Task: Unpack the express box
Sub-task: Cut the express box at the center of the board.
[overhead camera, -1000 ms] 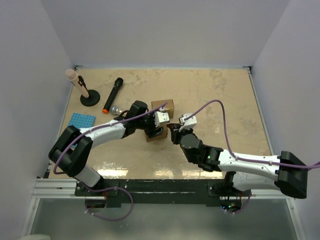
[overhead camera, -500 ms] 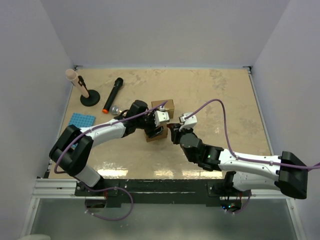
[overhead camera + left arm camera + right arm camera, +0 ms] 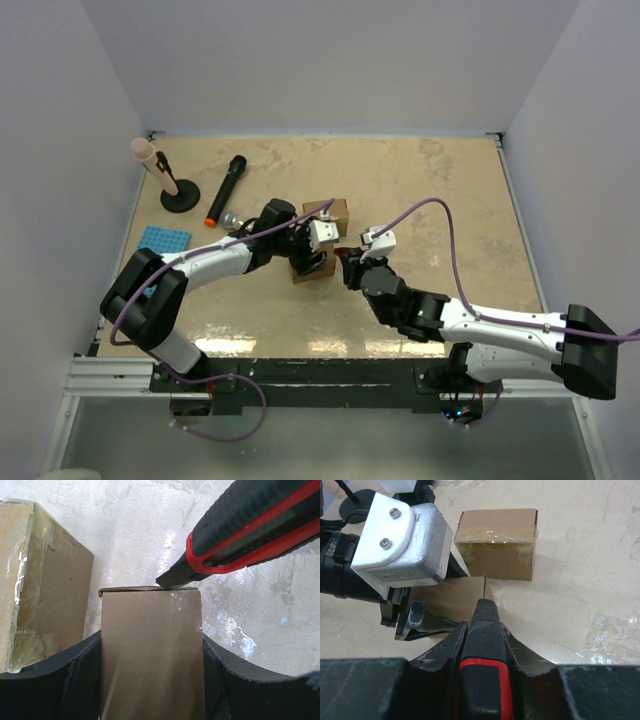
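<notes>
— near the middle of the table, what's the left claw (image 3: 308,260) got hold of?
— a small cardboard box (image 3: 150,650), pinched by its two sides between the black fingers (image 3: 55,680). it sits low over the table (image 3: 430,200); i can't tell whether it rests on it.
— and the right claw (image 3: 482,630)?
— closed narrow around a black and red knife (image 3: 250,530). the tip touches the far top edge of that small box, near one corner.
— is that a second box?
— yes, a bigger taped box (image 3: 497,550), just beside the small one, with nothing gripping it.
— anything else around?
— off to the left, well apart: a black microphone (image 3: 226,188) lying flat, a round stand (image 3: 178,198) and a blue mat (image 3: 163,241).
</notes>
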